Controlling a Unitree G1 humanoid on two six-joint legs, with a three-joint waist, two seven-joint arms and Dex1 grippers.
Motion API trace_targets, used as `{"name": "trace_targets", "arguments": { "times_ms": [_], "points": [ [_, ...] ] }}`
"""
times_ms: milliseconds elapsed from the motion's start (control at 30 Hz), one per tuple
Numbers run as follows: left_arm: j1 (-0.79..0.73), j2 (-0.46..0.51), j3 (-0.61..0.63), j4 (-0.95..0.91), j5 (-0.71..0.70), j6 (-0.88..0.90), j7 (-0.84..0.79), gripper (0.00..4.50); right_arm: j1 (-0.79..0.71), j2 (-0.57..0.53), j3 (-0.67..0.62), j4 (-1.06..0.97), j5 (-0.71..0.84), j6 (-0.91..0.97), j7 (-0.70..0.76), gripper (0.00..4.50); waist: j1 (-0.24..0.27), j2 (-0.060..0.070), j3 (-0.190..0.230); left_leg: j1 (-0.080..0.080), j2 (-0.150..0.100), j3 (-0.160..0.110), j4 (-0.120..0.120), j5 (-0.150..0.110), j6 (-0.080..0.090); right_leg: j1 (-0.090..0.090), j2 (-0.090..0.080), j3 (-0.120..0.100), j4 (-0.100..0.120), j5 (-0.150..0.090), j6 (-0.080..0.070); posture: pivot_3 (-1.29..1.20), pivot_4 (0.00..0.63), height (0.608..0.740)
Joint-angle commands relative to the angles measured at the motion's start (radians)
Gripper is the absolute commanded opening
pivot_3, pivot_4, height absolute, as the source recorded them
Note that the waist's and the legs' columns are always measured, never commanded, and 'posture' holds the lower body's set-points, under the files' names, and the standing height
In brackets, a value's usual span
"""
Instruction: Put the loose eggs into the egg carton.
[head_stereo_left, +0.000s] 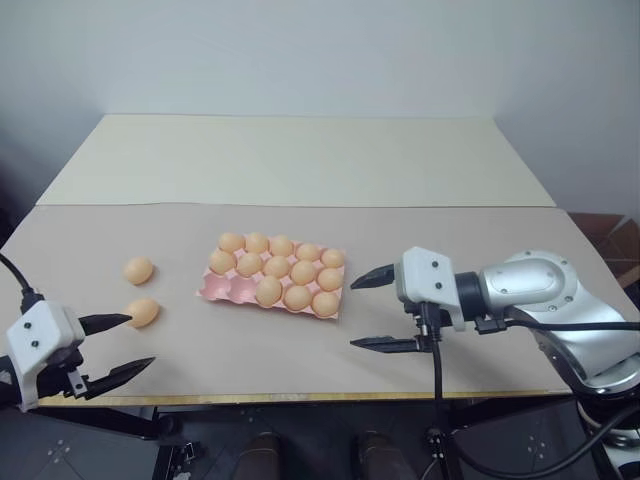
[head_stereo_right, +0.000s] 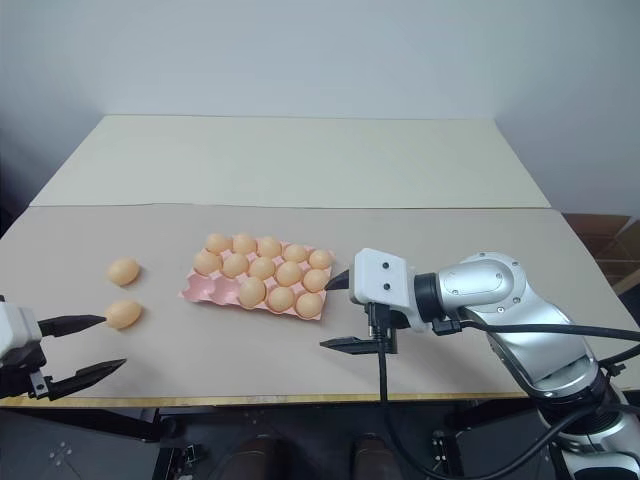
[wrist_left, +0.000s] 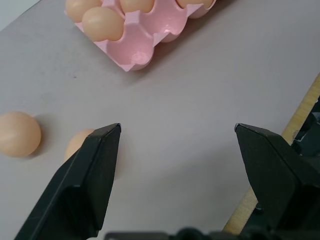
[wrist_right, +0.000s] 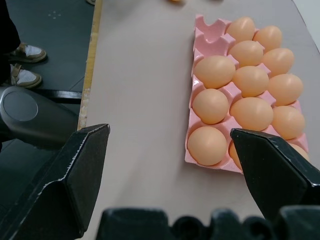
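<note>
Loose eggs just beside spread left gripper; egg carton beside spread right gripper.

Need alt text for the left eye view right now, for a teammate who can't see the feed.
A pink egg carton sits mid-table holding thirteen tan eggs, with two cups empty at its near left end. Two loose eggs lie on the table to its left. The open left end effector hovers near the closer egg, and the open right end effector hovers just right of the carton.
</note>
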Motion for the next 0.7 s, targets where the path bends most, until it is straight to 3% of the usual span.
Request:
{"name": "trace_targets", "arguments": {
  "times_ms": [33, 167, 367, 700],
  "points": [
    [-0.058, 0.001, 0.009, 0.001, 0.057, -0.002, 0.111, 3.96, -0.011, 0.004, -0.010, -0.030, 0.018, 0.005, -0.023, 4.48, 0.002, 0.000, 0.000, 0.000, 0.000, 0.000, 0.000, 0.000, 0.000, 0.000, 0.000, 0.000, 0.000, 0.000, 0.000, 0.00, 0.150, 0.740],
    [-0.120, 0.015, -0.029, 0.059, 0.116, 0.016, 0.187, 3.96, -0.011, 0.015, 0.005, -0.032, 0.016, 0.011, -0.046, 4.48, 0.002, 0.000, 0.000, 0.001, -0.001, 0.000, 0.000, 0.000, 0.000, 0.001, 0.000, 0.000, 0.000, 0.000, 0.000, 0.00, 0.150, 0.740],
    [-0.304, -0.032, -0.167, 0.241, 0.083, 0.003, 0.210, 3.96, -0.013, 0.051, 0.018, -0.040, 0.018, 0.026, -0.093, 4.48, 0.002, 0.000, 0.000, 0.000, 0.000, -0.001, 0.000, 0.000, 0.000, 0.001, 0.000, -0.001, 0.001, 0.000, 0.000, 0.00, 0.150, 0.740],
    [-0.394, -0.035, -0.317, 0.401, 0.109, -0.006, 0.201, 3.96, 0.017, 0.024, 0.004, -0.083, 0.019, 0.062, -0.130, 4.48, 0.001, 0.000, 0.000, -0.001, 0.000, -0.002, 0.000, 0.000, 0.000, 0.000, 0.000, 0.000, 0.001, 0.000, 0.000, 0.00, 0.150, 0.740]
  ]
}}
